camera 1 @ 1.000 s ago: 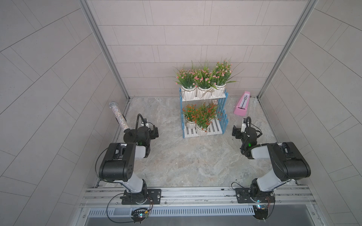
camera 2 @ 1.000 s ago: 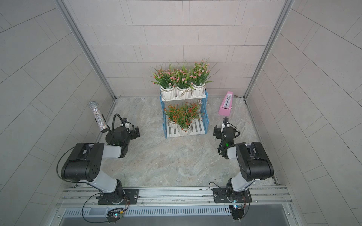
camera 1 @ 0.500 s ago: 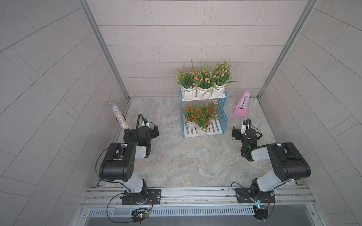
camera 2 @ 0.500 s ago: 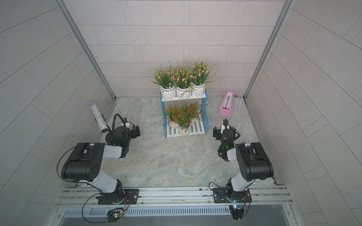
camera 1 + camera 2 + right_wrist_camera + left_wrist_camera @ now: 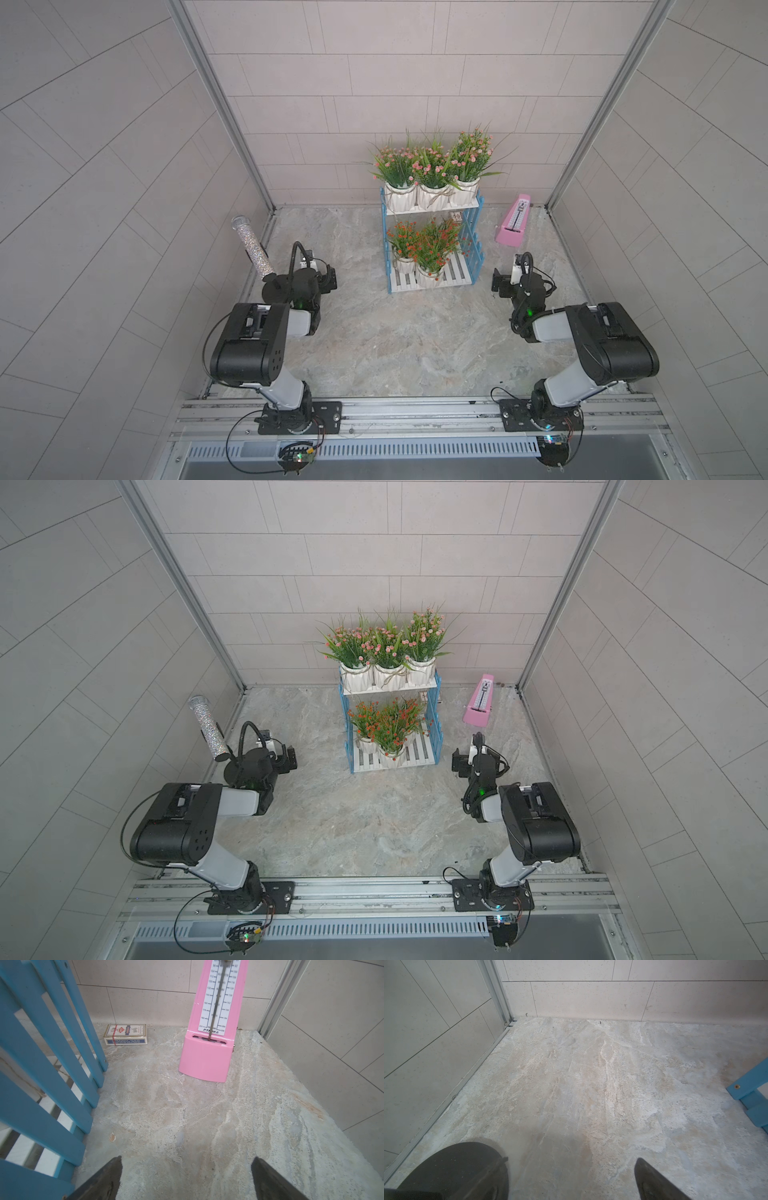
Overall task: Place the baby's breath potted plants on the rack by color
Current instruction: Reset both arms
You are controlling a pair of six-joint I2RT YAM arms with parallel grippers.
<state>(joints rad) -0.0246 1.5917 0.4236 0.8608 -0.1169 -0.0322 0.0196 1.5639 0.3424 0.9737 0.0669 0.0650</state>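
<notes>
Both tools hang wide open and empty. The left tool (image 5: 327, 279) sits over the bare marbled grey-beige worktop (image 5: 374, 345) at the left centre of both top views. The right tool (image 5: 187, 1169) sits low at the right centre, its two dark fingers spread over bare stone between the two-tier rack with white slatted shelves and blue picket-fence sides (image 5: 475, 249) and the pink pyramid-shaped metronome (image 5: 205, 1059). At the upper centre of the frame, three pink-blossomed baby's breath potted plants (image 5: 432, 170) in white ribbed pots fill the rack's top shelf side by side. The orange-red baby's breath potted plants (image 5: 424, 249) crowd the left part of the lower shelf; two pots show plainly, and a third is hard to make out under the foliage. No pot stands loose on the worktop, so the sorting looks finished, with nothing left but perhaps to draw the arms back.
</notes>
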